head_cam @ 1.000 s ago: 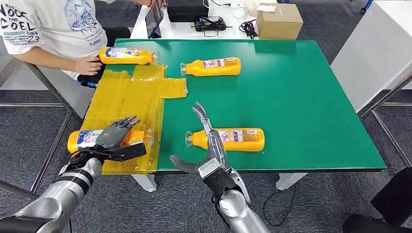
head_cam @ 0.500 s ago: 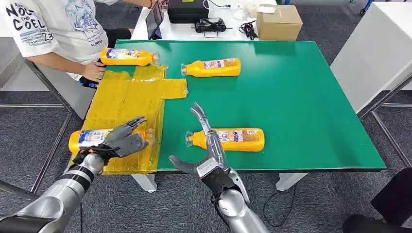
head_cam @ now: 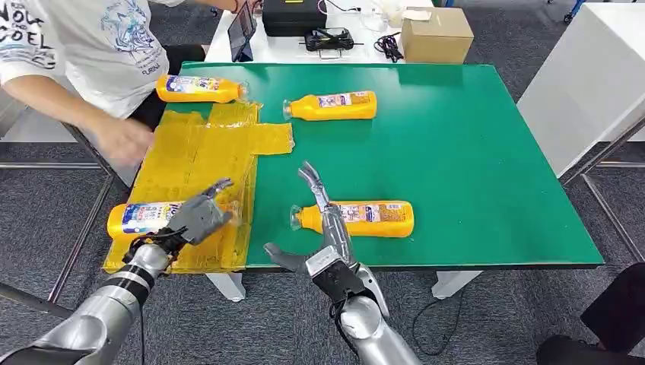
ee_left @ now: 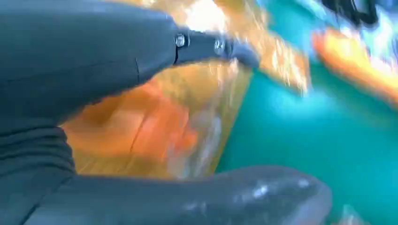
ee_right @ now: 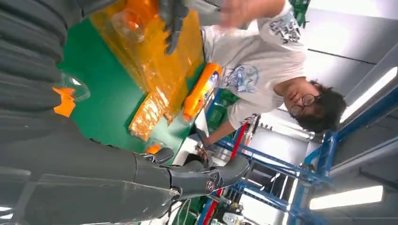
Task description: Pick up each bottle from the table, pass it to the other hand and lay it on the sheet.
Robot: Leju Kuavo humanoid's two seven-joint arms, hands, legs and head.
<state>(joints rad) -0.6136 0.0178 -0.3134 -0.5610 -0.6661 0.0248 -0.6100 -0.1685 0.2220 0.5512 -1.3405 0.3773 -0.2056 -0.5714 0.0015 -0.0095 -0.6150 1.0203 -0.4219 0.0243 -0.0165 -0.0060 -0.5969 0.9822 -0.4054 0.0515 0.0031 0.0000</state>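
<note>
Left wrist view is motion-blurred; only the yellow sheet, the green table top, two orange bottles and dark fingers can be made out; the near bottle's middle is hidden behind the left hand in the head view; the person at the table's far left corner is cut off by the frame, one hand blurred beside the sheet's left edge.

Four orange detergent bottles with blue-and-white labels and clear caps, all lying on their sides; the near bottle lies on the yellow sheet at the table's near left corner, cap towards the sheet's right edge; a second bottle lies at the sheet's far edge; a third lies on bare green table near the far edge, just right of the sheet; a fourth lies near the front edge, about mid-width.

Left hand: fingers spread, over the near bottle, grasping nothing; contact cannot be told.

Right hand: fingers extended and apart, holding nothing, at the front edge just beside the fourth bottle's cap.
</note>
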